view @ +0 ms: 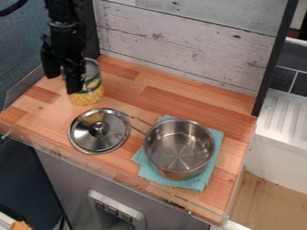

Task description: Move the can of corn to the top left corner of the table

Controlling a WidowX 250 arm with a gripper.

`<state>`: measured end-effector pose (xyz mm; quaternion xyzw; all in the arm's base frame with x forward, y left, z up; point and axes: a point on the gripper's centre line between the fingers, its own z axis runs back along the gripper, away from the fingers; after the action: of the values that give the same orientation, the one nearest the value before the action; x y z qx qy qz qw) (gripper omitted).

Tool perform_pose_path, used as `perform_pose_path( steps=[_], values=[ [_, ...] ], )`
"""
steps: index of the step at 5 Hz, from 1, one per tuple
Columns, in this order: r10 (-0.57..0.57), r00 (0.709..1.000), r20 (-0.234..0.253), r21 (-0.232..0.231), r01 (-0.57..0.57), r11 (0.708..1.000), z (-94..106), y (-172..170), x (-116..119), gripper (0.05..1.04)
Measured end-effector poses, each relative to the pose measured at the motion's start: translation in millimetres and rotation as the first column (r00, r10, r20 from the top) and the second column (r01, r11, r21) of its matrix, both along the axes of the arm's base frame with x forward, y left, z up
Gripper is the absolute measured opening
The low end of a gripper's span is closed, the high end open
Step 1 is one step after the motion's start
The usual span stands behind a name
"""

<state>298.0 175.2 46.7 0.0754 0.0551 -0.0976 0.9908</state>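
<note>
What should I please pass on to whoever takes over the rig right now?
Gripper: jaws apart, one overlapping the can's left side in view; contact unclear.
Things: can of corn upright in the upper left part of the table, behind the lid; pot on the blue cloth.
Done: can appears near the corner.
Left: probably check its placement, nudge if needed, then clear the arm.

1 can (87, 96) is standing behind the lid (111, 137), which is lying left of the pot (178, 148) that is resting on the cloth (198, 183).
</note>
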Motion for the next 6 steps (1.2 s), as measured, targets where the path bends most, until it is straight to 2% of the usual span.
perform_pose_path(
  steps=[1,3,4,5,6],
  values=[
    [0.077,0.996,0.045,-0.011,-0.076,0.997,4.7,2,16,1.001],
    [0.110,0.993,0.046,-0.039,-0.108,0.993,-9.2,4,31,1.001],
    [0.155,0.987,0.038,-0.066,-0.153,0.986,-7.0,-1,30,1.001],
    [0.175,0.979,0.102,-0.058,-0.169,0.984,29.3,-6,15,1.001],
    [0.193,0.969,0.152,-0.066,-0.185,0.981,52.7,-9,-10,1.001]
  ],
)
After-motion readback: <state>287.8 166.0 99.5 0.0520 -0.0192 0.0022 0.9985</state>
